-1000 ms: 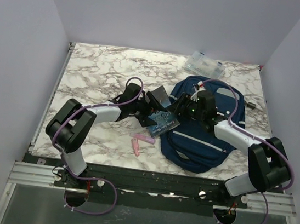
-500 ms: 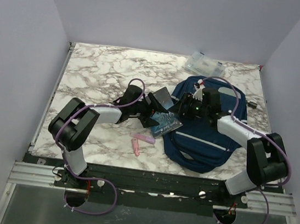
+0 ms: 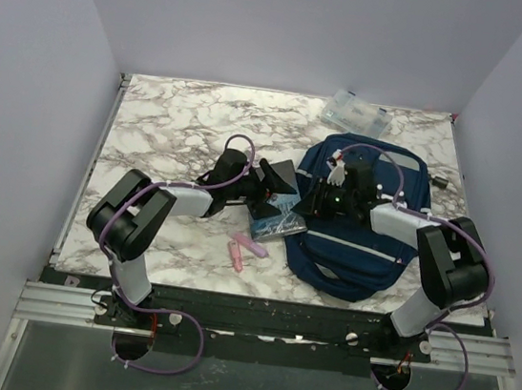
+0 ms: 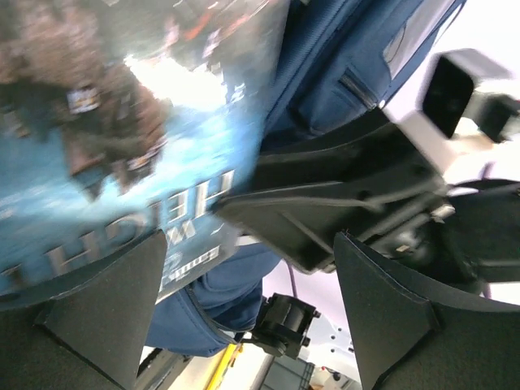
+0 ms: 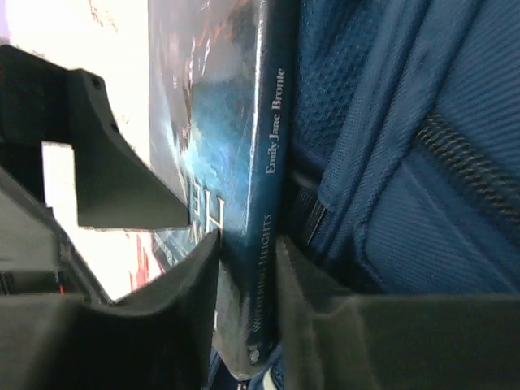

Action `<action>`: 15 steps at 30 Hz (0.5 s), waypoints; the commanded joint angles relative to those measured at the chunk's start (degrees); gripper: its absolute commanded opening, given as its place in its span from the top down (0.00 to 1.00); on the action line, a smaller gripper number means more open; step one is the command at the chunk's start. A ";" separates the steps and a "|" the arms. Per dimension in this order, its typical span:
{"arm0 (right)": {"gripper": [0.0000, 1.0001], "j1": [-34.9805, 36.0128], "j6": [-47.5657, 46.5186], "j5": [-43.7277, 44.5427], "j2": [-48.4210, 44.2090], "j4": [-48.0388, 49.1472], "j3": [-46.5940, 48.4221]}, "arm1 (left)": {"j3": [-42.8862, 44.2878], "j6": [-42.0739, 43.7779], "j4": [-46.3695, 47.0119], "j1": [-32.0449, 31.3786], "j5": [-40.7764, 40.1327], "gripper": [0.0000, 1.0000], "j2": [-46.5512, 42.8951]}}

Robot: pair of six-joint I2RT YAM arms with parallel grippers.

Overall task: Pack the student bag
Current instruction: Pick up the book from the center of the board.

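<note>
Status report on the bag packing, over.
Left end effector open beside blue paperback book. Right end effector shut on its spine, against navy fabric backpack. Small pink objects lie clear.

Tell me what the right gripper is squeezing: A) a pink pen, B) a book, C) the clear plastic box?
B: in the right wrist view, the right gripper has a finger pressed on each side of the book, right at its spine.
</note>
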 commanded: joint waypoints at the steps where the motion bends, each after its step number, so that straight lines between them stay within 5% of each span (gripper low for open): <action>1: 0.84 1.69 6.59 -10.95 5.56 -2.90 -4.90 | -2.22 2.54 -1.55 -0.96 -3.41 0.14 3.05; 3: 0.99 1.65 7.30 -9.75 4.19 -2.31 -5.53 | -2.61 3.90 -1.41 -0.96 -3.73 0.15 1.50; 15: 1.00 0.76 21.49 -13.11 -1.48 10.70 -7.22 | -12.66 18.13 -1.49 8.70 1.31 0.15 -19.41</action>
